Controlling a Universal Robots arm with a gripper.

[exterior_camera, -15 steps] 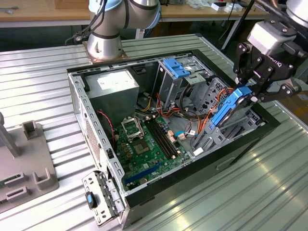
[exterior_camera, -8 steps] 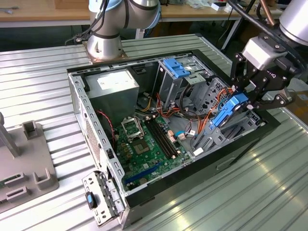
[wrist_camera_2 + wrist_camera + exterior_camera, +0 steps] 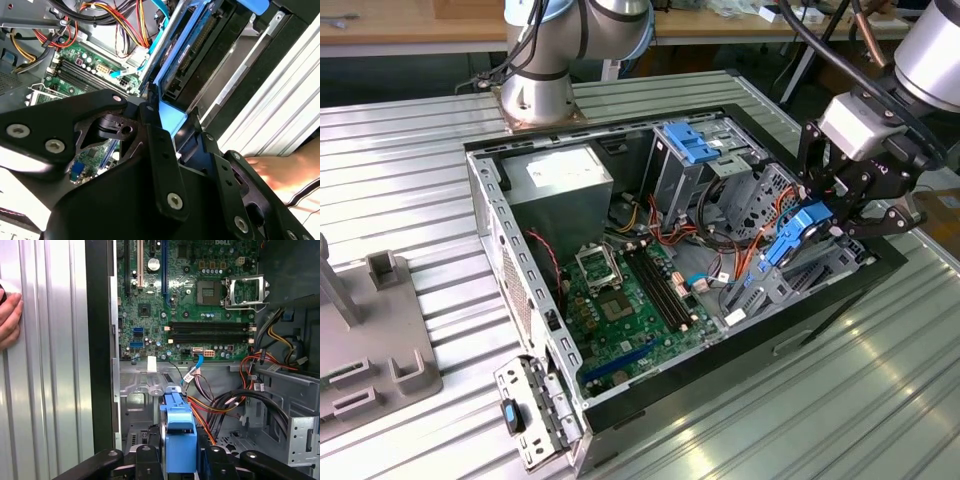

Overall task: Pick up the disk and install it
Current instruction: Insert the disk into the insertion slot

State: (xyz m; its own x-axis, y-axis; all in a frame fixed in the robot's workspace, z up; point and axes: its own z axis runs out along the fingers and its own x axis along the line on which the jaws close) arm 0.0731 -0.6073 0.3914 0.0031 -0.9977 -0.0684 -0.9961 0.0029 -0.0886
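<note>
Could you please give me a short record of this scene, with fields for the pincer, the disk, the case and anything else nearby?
pincer: shut on the disk
disk: held tilted over the case's side, at the exterior view's right
case: open, lying on the table, circuit board exposed
cage: grey, upright, blue latch on top
hand: a person's, on the table beside the case
</note>
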